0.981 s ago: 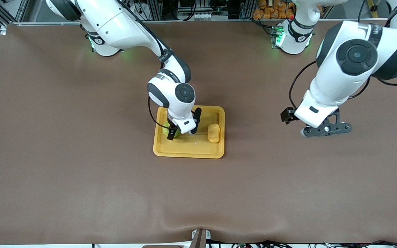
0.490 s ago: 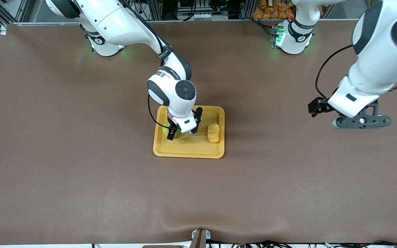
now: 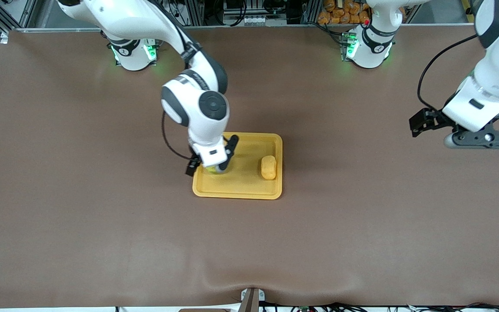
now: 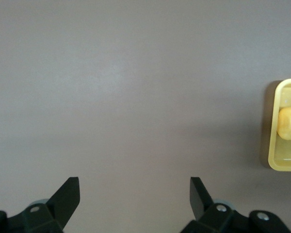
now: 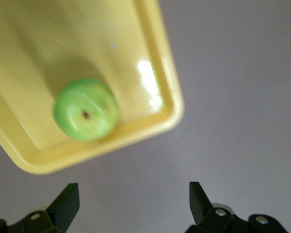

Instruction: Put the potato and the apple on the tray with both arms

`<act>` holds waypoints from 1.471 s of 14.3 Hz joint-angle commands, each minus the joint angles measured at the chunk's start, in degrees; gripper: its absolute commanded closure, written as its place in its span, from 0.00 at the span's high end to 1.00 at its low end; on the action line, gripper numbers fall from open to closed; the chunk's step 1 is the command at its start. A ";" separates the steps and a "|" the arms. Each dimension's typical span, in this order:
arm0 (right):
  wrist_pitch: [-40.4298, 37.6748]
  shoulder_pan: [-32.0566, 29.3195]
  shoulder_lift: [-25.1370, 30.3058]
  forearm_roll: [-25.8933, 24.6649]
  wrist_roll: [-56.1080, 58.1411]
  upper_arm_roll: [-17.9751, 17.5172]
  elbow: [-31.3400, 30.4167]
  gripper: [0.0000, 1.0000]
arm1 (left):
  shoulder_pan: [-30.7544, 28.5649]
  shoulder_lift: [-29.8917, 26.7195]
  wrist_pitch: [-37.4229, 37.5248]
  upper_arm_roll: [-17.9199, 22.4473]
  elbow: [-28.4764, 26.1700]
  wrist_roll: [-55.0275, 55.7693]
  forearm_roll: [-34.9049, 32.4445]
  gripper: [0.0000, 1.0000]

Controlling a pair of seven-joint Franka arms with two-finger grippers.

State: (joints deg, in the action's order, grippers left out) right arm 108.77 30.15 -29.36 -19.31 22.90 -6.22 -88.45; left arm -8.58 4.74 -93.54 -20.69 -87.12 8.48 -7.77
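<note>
The yellow-orange tray (image 3: 237, 188) lies mid-table. The potato (image 3: 269, 167) lies in it at the end toward the left arm. The green apple (image 5: 86, 110) lies in the tray near the corner toward the right arm, stem dimple up; in the front view only a sliver (image 3: 215, 170) shows under the right hand. My right gripper (image 3: 211, 157) is open and empty, above the tray's edge, and in its wrist view (image 5: 133, 201) it is over bare table beside the tray (image 5: 161, 73). My left gripper (image 3: 483, 139) is open and empty (image 4: 135, 196) over bare table toward the left arm's end.
The brown table cloth (image 3: 102, 216) stretches wide around the tray. The left wrist view shows the tray's end (image 4: 286, 164) with the potato (image 4: 289, 123) in it. Orange items (image 3: 340, 13) sit off the table by the left arm's base.
My right gripper has risen off the apple and shifted toward the right arm's end of the tray. My left arm has moved farther toward its own end of the table.
</note>
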 commanded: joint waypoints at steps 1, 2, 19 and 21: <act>-3.29 -4.64 5.44 0.77 -0.75 -0.81 -1.12 1.00 | -2.49 -3.16 2.92 -0.23 -0.33 -2.33 2.85 1.00; -3.65 -6.92 6.76 1.03 -0.14 -0.81 -1.12 1.00 | -3.02 -3.95 2.93 -0.15 -0.33 -3.72 3.03 1.00; -18.06 -30.05 21.27 13.94 -8.22 -0.46 0.29 1.00 | 10.60 -14.42 8.11 15.15 -8.94 -5.84 7.69 1.00; -18.07 -32.24 23.03 15.79 -8.83 -0.46 -1.28 1.00 | 10.25 -14.15 8.11 15.15 -8.60 -5.50 7.69 1.00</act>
State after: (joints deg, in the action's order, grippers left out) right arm 90.73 0.51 -9.38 -6.04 15.83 -5.63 -86.84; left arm 2.08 -9.15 -86.01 -5.92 -95.60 3.78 -1.25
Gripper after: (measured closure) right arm 0.000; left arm 0.000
